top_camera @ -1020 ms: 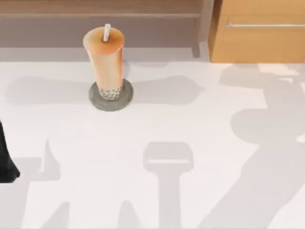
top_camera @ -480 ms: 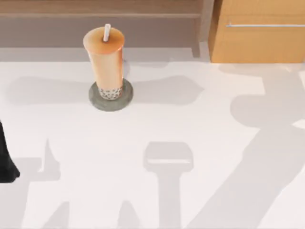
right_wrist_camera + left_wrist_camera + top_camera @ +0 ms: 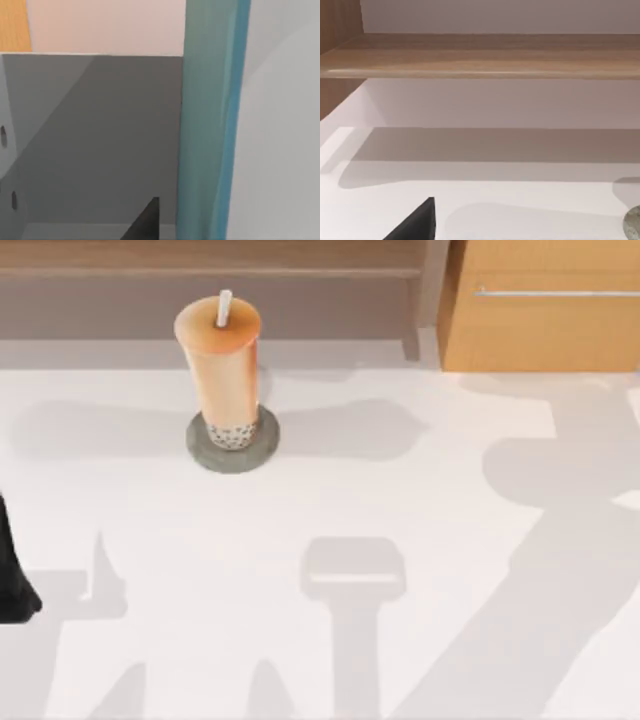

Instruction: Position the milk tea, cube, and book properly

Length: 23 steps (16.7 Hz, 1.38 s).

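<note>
A pale white tabletop spreads across the top view, crossed by soft grey shadows that fall mostly toward its near edge and right side. Along the far edge runs a low wooden shelf with a shaded recess beneath it. At the far right stands a light wooden cabinet with a thin metal handle across its front. In the left wrist view, the wooden shelf board sits against a plain pale wall.
</note>
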Available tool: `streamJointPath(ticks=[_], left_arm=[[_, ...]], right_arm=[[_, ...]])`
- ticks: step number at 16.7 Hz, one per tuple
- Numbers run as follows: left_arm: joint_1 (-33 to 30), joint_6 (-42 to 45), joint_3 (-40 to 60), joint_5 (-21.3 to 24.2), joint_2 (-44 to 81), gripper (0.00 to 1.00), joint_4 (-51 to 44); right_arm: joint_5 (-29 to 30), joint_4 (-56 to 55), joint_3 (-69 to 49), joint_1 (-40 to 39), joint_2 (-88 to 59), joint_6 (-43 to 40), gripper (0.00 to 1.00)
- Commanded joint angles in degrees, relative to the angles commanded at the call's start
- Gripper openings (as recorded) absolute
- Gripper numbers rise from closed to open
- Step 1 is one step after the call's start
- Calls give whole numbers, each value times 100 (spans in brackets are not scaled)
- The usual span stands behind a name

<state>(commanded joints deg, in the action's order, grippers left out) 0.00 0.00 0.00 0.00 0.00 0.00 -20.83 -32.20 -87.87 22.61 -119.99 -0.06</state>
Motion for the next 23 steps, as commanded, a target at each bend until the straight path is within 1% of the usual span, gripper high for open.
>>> streamJointPath(ticks=[7,8,23], left_arm=[[0,0,0,0,0,100,0],[0,0,0,0,0,100,0],[0,0,0,0,0,100,0]], right_arm=[[0,0,0,0,0,0,2],[0,0,0,0,0,0,0],[-51,99,162,64,273,10,0]])
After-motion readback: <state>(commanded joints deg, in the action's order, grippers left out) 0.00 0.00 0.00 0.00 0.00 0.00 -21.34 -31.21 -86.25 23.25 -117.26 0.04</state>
